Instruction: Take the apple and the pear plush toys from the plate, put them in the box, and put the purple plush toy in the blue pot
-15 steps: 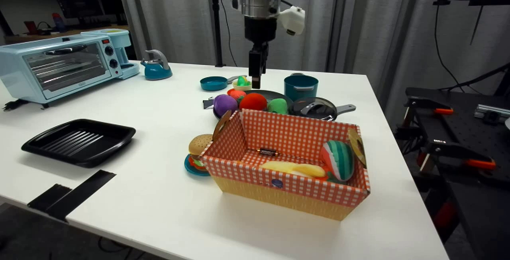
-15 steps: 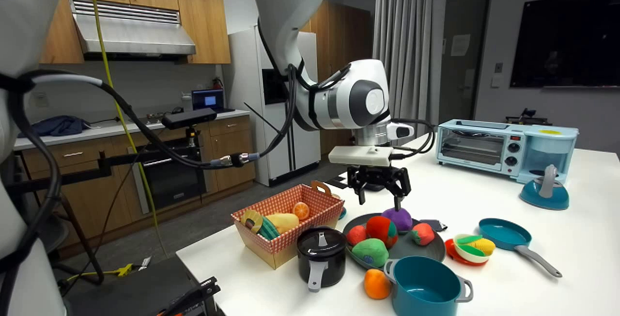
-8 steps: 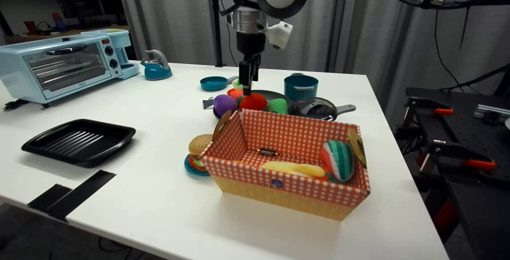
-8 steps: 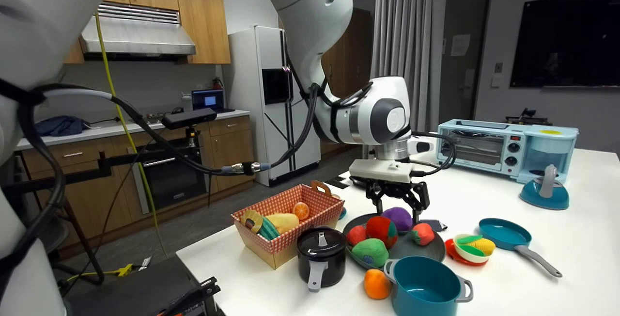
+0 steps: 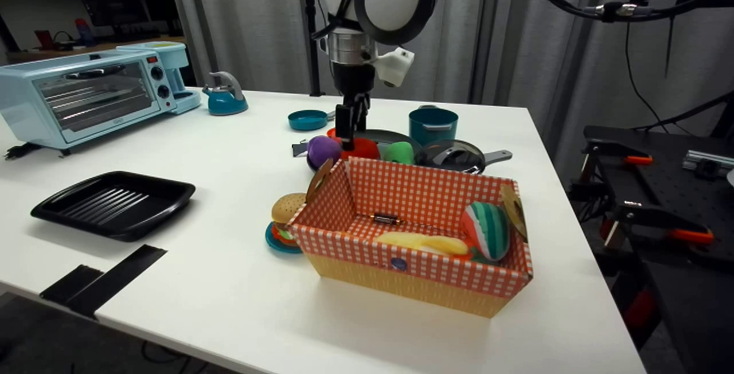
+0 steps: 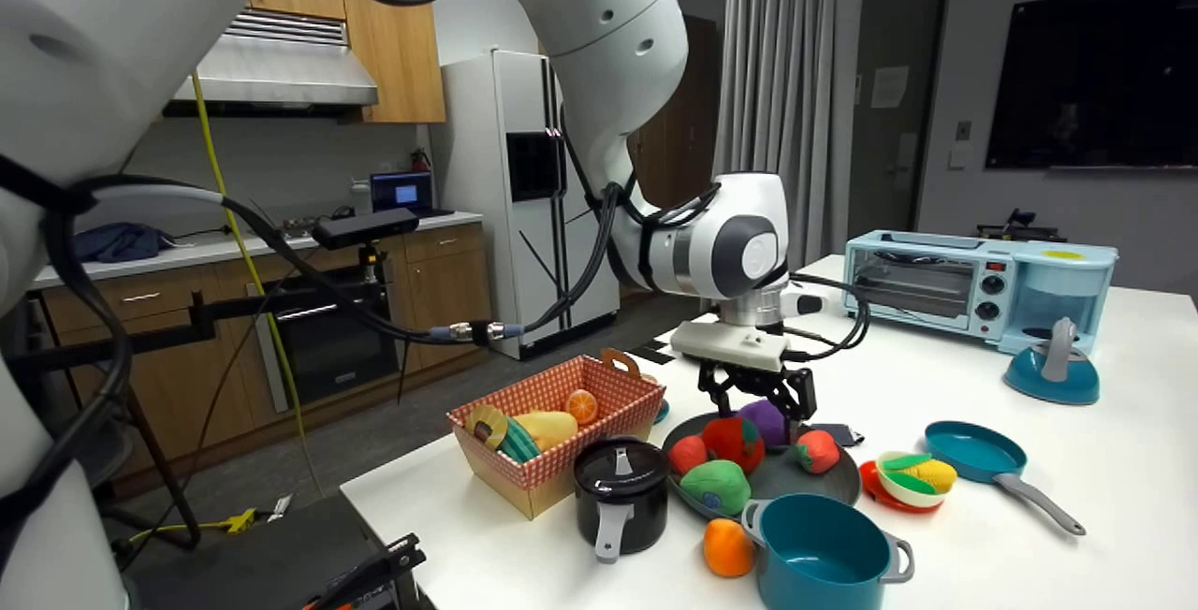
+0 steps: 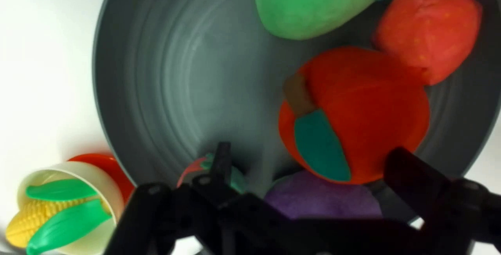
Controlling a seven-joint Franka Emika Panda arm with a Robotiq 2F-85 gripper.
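Note:
The red apple (image 7: 372,98) with a teal leaf, the green pear (image 7: 309,0) and the purple plush toy (image 7: 325,200) lie on the dark grey plate (image 7: 219,83). They also show in an exterior view: apple (image 6: 733,442), pear (image 6: 715,488), purple toy (image 6: 766,418). My gripper (image 7: 311,153) is open and low over the purple toy and the apple's near edge, its fingers spread on either side; one fingertip overlaps the apple's edge. In an exterior view the gripper (image 6: 756,415) points down at the plate. The box (image 5: 401,184) is red-checked; the blue pot (image 6: 824,568) stands beside the plate.
Red strawberry toys (image 7: 428,28) lie on the plate, one (image 6: 818,452) behind a finger in the wrist view. A lidded black pot (image 6: 621,507), an orange toy (image 6: 728,548), a bowl with corn (image 6: 917,474) and a teal pan (image 6: 973,451) surround it. The box holds several toys.
My gripper has come down from above the plate to the level of the toys, moving left in an exterior view. It stays open. The apple has shifted slightly.

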